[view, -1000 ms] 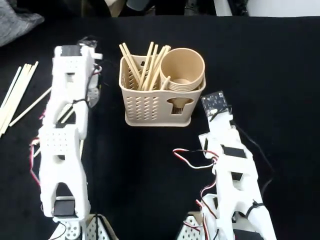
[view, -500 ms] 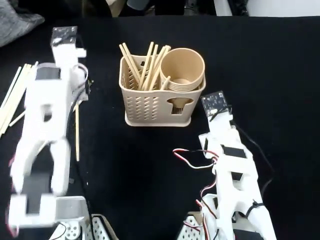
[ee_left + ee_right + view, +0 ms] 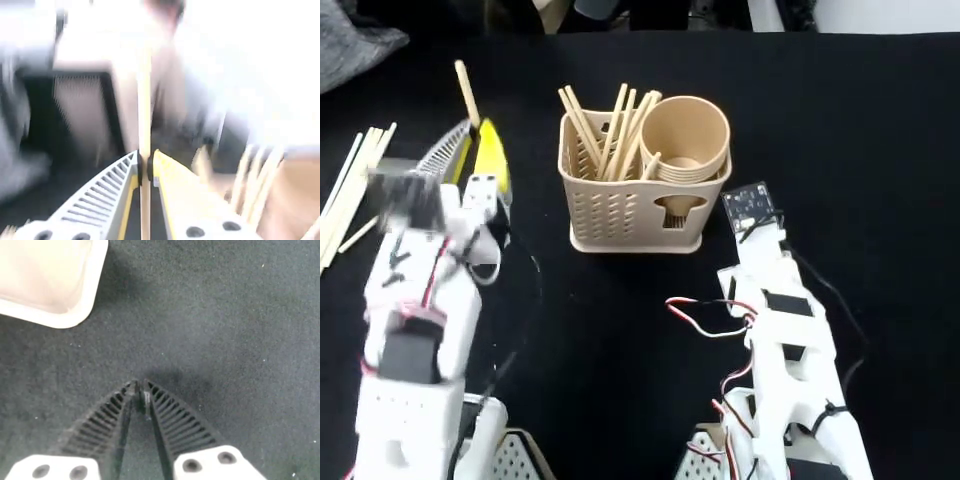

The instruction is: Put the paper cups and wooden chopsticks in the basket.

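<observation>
- Left gripper (image 3: 470, 130) lifted off the table (image 3: 880, 150), clamped on one chopstick (image 3: 466, 82), now left of basket (image 3: 620, 215).
- Right gripper (image 3: 139, 390) closed, empty, unmoved.
- Next: drop it in; spare chopsticks (image 3: 350, 190) remain far left.

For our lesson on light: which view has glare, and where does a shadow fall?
Left wrist view: glare washes out the background behind the chopstick held by the left pincer. Right wrist view: a soft shadow lies on the table ahead of the shut right pincer.
</observation>
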`<move>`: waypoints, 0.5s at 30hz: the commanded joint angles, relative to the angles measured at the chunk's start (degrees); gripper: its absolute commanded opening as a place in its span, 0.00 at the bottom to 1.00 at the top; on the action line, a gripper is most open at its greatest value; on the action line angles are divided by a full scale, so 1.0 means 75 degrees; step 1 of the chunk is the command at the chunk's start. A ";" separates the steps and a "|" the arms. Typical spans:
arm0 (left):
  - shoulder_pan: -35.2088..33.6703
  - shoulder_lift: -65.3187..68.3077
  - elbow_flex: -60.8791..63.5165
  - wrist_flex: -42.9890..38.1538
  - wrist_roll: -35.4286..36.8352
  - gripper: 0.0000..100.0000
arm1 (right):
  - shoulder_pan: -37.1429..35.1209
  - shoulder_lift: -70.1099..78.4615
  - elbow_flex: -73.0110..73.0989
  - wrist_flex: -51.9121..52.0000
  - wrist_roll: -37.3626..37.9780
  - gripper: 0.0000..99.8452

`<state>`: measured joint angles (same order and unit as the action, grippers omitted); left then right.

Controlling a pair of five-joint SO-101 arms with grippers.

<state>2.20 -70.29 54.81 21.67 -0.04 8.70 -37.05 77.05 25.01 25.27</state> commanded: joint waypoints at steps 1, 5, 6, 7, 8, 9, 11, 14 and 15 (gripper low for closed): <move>0.0721 -0.0856 0.0018 -0.2110 0.0059 0.03 | 0.0094 -0.0182 -0.0041 -0.0105 0.0070 0.01; 0.1026 -0.0633 -0.0862 -0.2168 0.0105 0.03 | 0.0094 -0.0182 -0.0041 -0.0105 0.0070 0.01; 0.1096 -0.0504 -0.1061 -0.2168 0.0117 0.03 | 0.0094 -0.0182 -0.0041 -0.0105 0.0070 0.01; 0.1201 -0.0352 -0.1237 -0.2168 0.0117 0.03 | 0.0094 -0.0182 -0.0041 -0.0105 0.0070 0.01; 0.1330 -0.0164 -0.1354 -0.2168 0.0117 0.03 | 0.0094 -0.0182 -0.0041 -0.0105 0.0070 0.01; 0.1436 0.0059 -0.1436 -0.2168 0.0117 0.03 | 0.0094 -0.0182 -0.0041 -0.0105 0.0070 0.01; 0.1600 0.0527 -0.1506 -0.2168 0.0117 0.03 | 0.0094 -0.0182 -0.0041 -0.0105 0.0070 0.01; 0.1670 0.1254 -0.1471 -0.2168 0.0117 0.03 | 0.0094 -0.0182 -0.0041 -0.0105 0.0070 0.01; 0.1670 0.1524 -0.1401 -0.2192 0.0117 0.03 | 0.0094 -0.0182 -0.0041 -0.0105 0.0070 0.01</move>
<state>13.54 -64.84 46.55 6.64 0.31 8.70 -37.05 77.05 25.01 25.27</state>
